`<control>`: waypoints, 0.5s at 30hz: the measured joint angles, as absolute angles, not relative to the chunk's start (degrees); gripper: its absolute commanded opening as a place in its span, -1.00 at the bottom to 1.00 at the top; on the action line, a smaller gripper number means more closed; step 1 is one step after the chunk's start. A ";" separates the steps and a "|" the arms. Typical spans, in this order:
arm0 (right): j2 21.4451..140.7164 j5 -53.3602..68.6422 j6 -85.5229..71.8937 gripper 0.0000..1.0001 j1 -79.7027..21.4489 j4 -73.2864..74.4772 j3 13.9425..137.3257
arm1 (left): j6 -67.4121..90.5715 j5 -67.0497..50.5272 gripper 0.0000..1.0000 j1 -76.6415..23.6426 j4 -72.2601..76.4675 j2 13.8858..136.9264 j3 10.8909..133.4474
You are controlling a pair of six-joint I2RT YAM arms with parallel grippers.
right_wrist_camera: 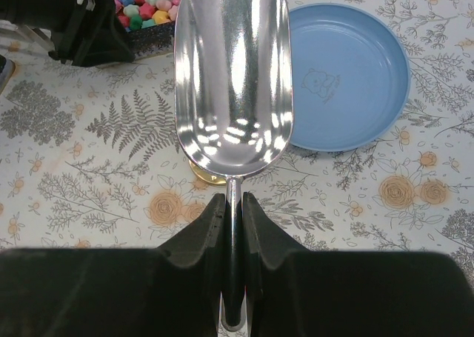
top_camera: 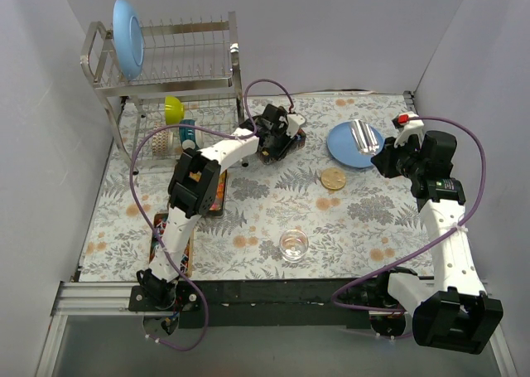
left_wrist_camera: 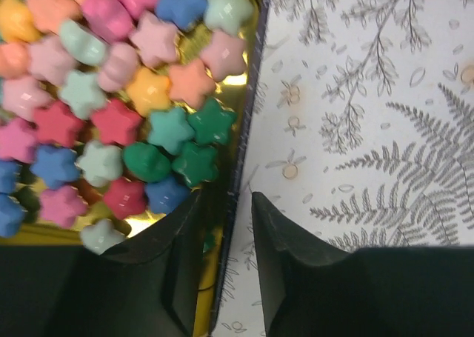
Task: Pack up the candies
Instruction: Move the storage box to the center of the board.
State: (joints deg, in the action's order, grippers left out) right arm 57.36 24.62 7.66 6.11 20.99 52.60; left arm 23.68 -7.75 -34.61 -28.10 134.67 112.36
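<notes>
The candies (left_wrist_camera: pixel 111 92) are star-shaped lumps in pink, blue, green, orange and red. They fill a gold-lined tin with a dark blue wall (left_wrist_camera: pixel 248 122), and also show in the right wrist view (right_wrist_camera: pixel 144 0). My left gripper (left_wrist_camera: pixel 227 198) straddles that wall, one finger among the candies and one outside, jaws close together around it. In the top view it (top_camera: pixel 277 141) sits at the tin (top_camera: pixel 291 139) near the back. My right gripper (right_wrist_camera: pixel 233 200) is shut on the handle of an empty shiny metal scoop (right_wrist_camera: pixel 231 70), held above the table (top_camera: pixel 362 135).
A blue plate (top_camera: pixel 341 145) lies beside the scoop. A gold round lid (top_camera: pixel 333 179) and a small clear glass jar (top_camera: pixel 294 244) sit mid-table. A dish rack (top_camera: pixel 166 79) with a blue plate (top_camera: pixel 128 37) and yellow cup (top_camera: pixel 173 108) stands back left.
</notes>
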 measured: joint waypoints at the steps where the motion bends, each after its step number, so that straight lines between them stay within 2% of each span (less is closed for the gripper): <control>1: 57.36 24.62 7.68 -0.97 6.15 20.97 52.60 | 23.44 -8.56 -0.59 -34.61 -28.21 134.58 111.46; 8: 57.36 24.80 7.68 -0.97 6.33 20.43 51.64 | 22.20 -13.06 -0.91 -34.81 -28.51 132.16 105.95; 15: 57.36 25.26 7.73 -0.97 6.33 20.34 50.81 | 20.73 -14.96 -1.00 -38.81 -27.79 125.97 96.29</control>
State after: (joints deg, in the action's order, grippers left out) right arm 57.36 25.26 7.73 6.33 20.34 50.81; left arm 20.73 -14.96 -38.81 -27.79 125.97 96.29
